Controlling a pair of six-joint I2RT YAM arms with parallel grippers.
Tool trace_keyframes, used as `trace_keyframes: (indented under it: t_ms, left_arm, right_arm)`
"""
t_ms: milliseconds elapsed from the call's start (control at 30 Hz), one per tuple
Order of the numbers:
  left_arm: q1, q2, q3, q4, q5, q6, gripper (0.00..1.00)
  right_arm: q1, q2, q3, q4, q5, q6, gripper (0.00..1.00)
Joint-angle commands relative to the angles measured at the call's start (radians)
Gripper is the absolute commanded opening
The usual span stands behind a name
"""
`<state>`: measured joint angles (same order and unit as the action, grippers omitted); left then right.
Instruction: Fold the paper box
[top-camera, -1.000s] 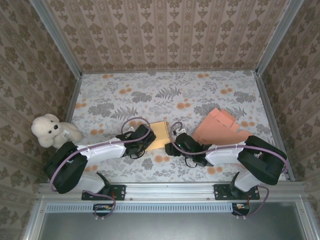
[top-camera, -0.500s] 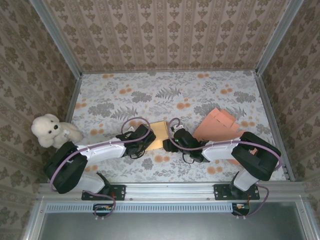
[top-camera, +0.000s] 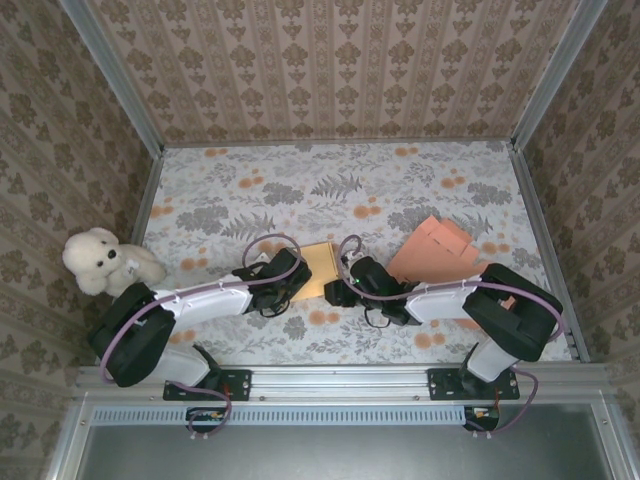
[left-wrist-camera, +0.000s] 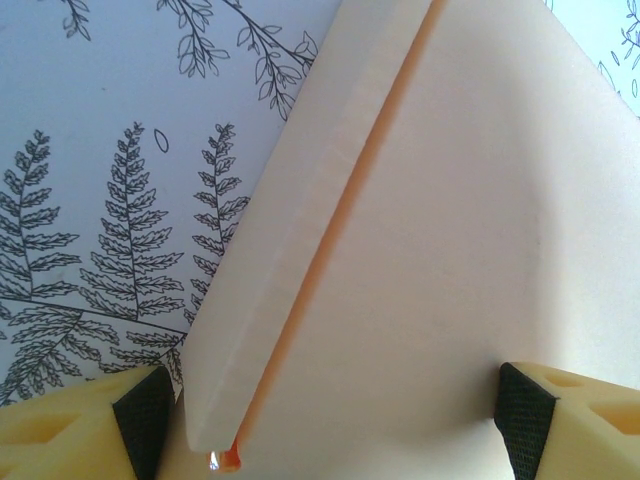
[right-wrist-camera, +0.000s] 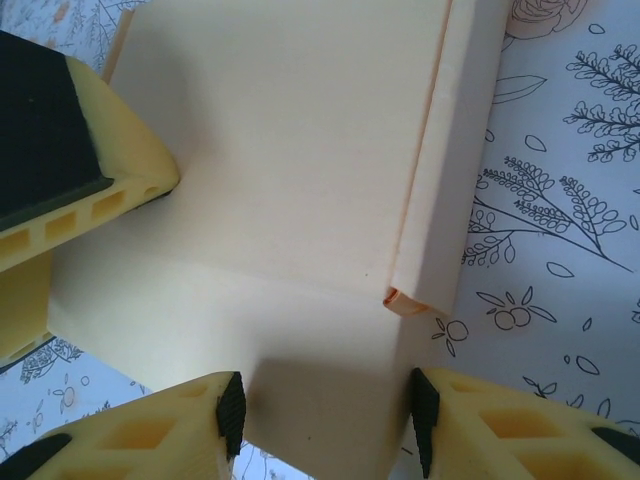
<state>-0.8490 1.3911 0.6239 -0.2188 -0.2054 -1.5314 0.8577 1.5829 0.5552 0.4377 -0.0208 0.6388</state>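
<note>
The paper box (top-camera: 316, 266) lies flat on the floral table, cream outside with an orange edge. My left gripper (top-camera: 291, 279) is at its left side. In the left wrist view that gripper (left-wrist-camera: 335, 420) is open wide, its fingers straddling the box (left-wrist-camera: 450, 230) beside a folded strip. My right gripper (top-camera: 338, 291) is at the box's near right corner. In the right wrist view its (right-wrist-camera: 328, 420) pads flank a flap of the box (right-wrist-camera: 300, 200), close to both edges but with a sliver of room. One left finger (right-wrist-camera: 60, 170) rests on the box.
A second flat orange cardboard blank (top-camera: 440, 254) lies to the right, partly under the right arm. A white teddy bear (top-camera: 100, 262) sits by the left wall. Metal rails and patterned walls bound the table.
The right gripper has slid left onto the box's corner and its jaws have narrowed around the flap. The left arm and the box have stayed put.
</note>
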Motion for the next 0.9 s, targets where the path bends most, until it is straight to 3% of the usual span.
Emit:
trace_keyframes:
  t_ms: [0,867]
  left_arm:
    - [0.008,0.054,-0.032,-0.158,0.012,0.017,0.84]
    - [0.008,0.057,-0.034,-0.158,0.015,0.02,0.84]
  right_arm:
    - [0.017,-0.05,-0.005,-0.023,-0.009,-0.002,0.5]
    - [0.018,0.064,-0.013,0.079,0.028,-0.063,0.43]
